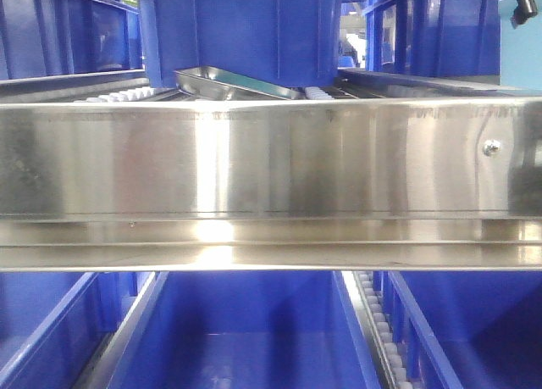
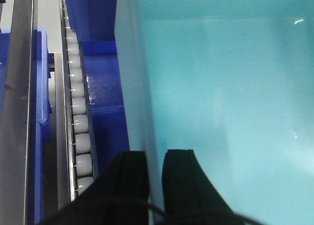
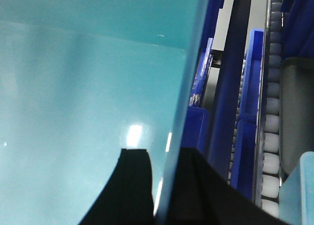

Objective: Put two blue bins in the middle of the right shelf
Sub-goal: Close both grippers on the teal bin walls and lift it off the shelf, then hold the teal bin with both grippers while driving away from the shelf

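Observation:
A pale sky-blue bin fills the left wrist view [image 2: 225, 112] and the right wrist view [image 3: 88, 87]. My left gripper [image 2: 156, 156] is shut on the bin's left wall [image 2: 135, 87], with one finger outside and one inside. My right gripper [image 3: 164, 154] is shut on the bin's right wall [image 3: 189, 78] in the same way. In the front view a pale blue patch [image 1: 521, 54] shows at the top right, above the polished steel shelf rail [image 1: 271, 160]. I cannot tell whether a second pale bin is the pale patch [image 3: 301, 186] at the right wrist view's lower right.
Royal-blue crates stand on the level above the rail [image 1: 246, 33] and below it [image 1: 246, 338]. White roller tracks run beside the bin on the left [image 2: 78, 117] and on the right [image 3: 272, 117]. A tilted steel guide [image 1: 237, 84] lies under the middle crate.

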Robot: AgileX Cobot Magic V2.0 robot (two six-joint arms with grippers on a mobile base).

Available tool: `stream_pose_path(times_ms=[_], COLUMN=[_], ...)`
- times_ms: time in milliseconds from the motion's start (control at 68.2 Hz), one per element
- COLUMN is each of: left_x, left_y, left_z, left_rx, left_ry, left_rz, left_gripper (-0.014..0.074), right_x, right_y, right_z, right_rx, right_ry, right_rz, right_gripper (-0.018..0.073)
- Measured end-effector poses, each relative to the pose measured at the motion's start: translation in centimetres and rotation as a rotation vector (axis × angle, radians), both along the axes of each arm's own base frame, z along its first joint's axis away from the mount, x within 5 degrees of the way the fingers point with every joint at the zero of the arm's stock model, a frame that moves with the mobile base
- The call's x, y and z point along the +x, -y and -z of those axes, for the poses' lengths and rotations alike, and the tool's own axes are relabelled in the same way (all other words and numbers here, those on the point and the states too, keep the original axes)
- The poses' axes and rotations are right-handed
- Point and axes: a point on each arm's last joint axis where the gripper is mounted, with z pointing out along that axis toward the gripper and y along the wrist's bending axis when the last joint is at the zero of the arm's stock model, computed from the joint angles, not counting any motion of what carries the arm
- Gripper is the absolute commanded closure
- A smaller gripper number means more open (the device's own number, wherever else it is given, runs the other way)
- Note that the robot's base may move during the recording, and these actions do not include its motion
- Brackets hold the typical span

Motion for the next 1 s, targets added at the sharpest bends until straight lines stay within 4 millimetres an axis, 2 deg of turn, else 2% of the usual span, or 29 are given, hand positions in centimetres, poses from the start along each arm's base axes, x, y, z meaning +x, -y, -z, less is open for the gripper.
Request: stream_pose_path(times_ms=[997], left_x=[0.03], left_y=[-0.01], left_z=[-0.02], left_rx=[0.000], left_ry=[0.004], left_rz=[-0.001], left_gripper=[0.0707], right_x=[0.00], right_y=[0.00], right_z=[0.00], right_rx=[0.000], right_ry=[0.000], right_rz=[0.000], right_gripper=[0.0712])
